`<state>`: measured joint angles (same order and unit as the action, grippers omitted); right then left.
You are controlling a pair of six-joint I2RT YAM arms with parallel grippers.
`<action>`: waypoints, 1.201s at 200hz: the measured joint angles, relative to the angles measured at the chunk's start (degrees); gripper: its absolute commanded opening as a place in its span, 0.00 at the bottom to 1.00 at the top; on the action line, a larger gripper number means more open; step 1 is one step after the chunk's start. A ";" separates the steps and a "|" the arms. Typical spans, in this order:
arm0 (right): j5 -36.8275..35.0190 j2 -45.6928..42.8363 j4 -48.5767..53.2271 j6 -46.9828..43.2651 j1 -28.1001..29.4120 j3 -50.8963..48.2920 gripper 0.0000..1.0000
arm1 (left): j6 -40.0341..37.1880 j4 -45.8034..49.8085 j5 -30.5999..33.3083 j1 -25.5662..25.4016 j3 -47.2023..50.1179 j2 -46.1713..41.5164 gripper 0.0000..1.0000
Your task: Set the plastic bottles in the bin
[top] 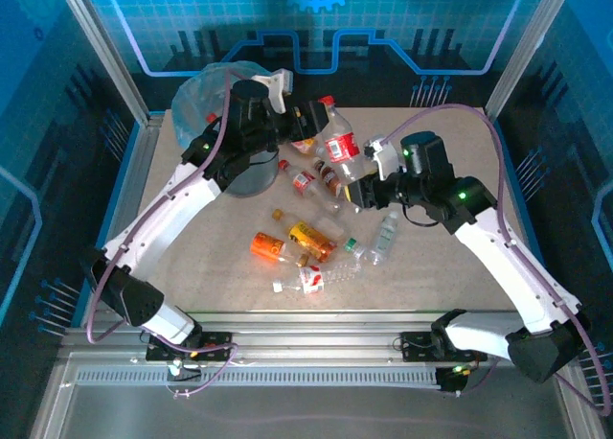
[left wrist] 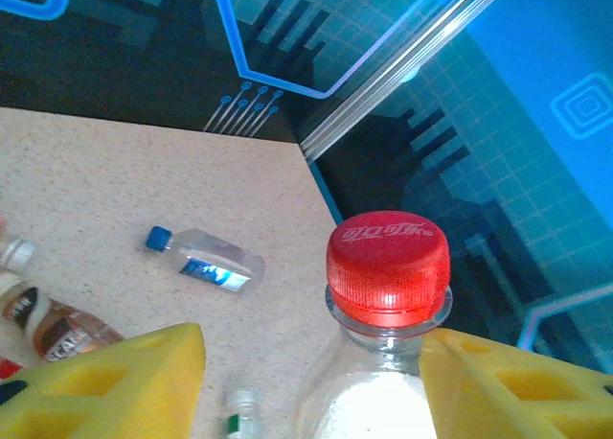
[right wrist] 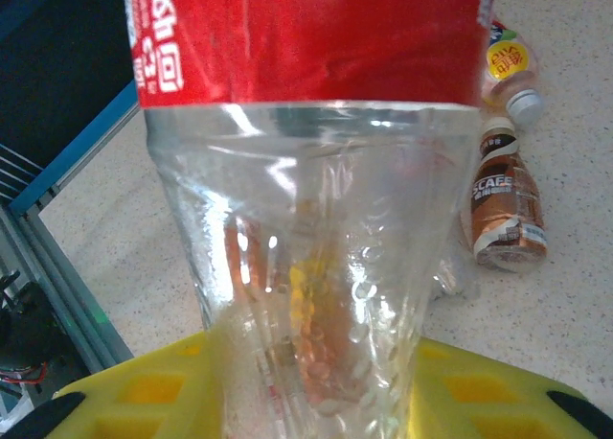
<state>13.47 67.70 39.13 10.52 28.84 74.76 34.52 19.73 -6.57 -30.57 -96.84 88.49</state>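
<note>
A large clear plastic bottle (top: 341,148) with a red label and red cap (left wrist: 388,266) is held tilted above the table between both arms. My right gripper (top: 362,192) (right wrist: 316,381) is shut on its clear base, yellow pads pressed against both sides. My left gripper (top: 305,123) (left wrist: 313,348) is open and straddles the neck below the cap: the right pad (left wrist: 517,381) is beside the neck, the left pad (left wrist: 105,381) stands well apart. The grey bin (top: 251,175) with its blue bag (top: 196,94) sits at the back left, mostly hidden under my left arm.
Several small bottles lie mid-table: orange-labelled ones (top: 268,245) (top: 311,236), a clear one (top: 383,233), one with a red-and-white label (top: 308,281). A blue-capped bottle (left wrist: 206,259) lies near the far edge. A brown-labelled bottle (right wrist: 506,209) lies left of the held base.
</note>
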 measured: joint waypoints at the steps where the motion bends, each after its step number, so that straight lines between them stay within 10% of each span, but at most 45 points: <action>1: -0.07 0.00 -0.02 0.04 0.07 0.00 0.39 | 0.15 0.00 -0.09 0.00 0.00 0.00 0.58; 68: -0.33 -0.13 0.26 -1.70 4.61 0.00 0.39 | 1.68 -1.14 -1.92 0.17 1.60 -0.33 0.65; 177: -1.42 -0.63 1.25 -2.62 5.38 -0.96 0.41 | 3.96 -2.58 -2.78 0.42 4.39 -2.84 0.18; 240: -2.97 -0.63 1.11 -2.25 6.14 -0.94 0.77 | 2.82 -2.10 -1.38 0.92 4.44 -4.17 0.00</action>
<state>10.50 67.07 40.25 8.27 34.98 73.82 37.34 17.63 -7.94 -29.65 -92.40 84.31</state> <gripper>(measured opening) 0.737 0.318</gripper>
